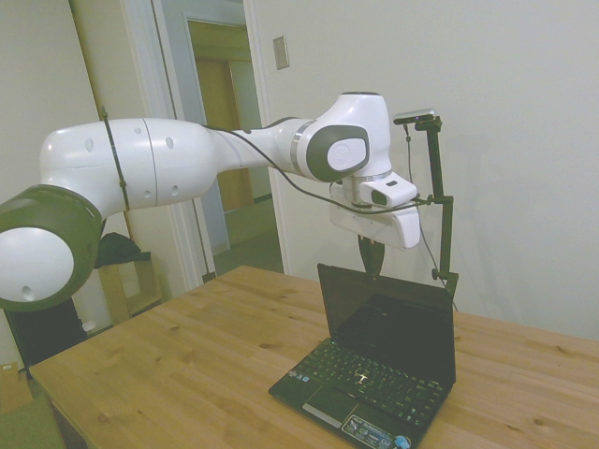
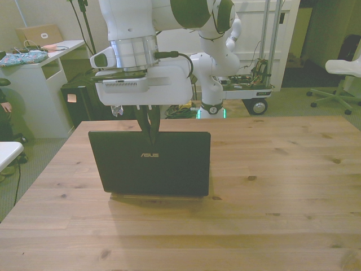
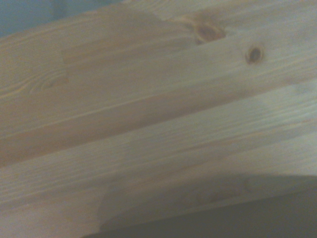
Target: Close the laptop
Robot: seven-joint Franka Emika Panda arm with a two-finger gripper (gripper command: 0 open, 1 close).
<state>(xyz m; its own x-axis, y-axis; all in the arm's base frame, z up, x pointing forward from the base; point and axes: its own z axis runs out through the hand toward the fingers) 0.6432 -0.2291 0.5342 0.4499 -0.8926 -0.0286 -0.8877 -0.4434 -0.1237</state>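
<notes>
The laptop (image 1: 379, 365) stands open on the wooden table (image 1: 187, 365), its screen upright and its keyboard and black touchpad showing in the side view. In the front view I see the back of the laptop's lid (image 2: 151, 164) with a faint logo. My gripper (image 1: 372, 260) hangs just above and behind the lid's top edge, near its middle, fingers pressed together and shut on nothing. In the front view the gripper (image 2: 150, 134) tips reach the lid's upper edge. The wrist view shows bare table planks (image 3: 148, 109) and a dark laptop edge (image 3: 277, 213).
A white desk (image 2: 39, 73) with clutter stands off the front view's left. A wheeled cart with electronics (image 2: 248, 84) sits behind the table. An office chair (image 2: 338, 73) is at the front view's far right. A doorway (image 1: 225, 140) lies behind the arm in the side view.
</notes>
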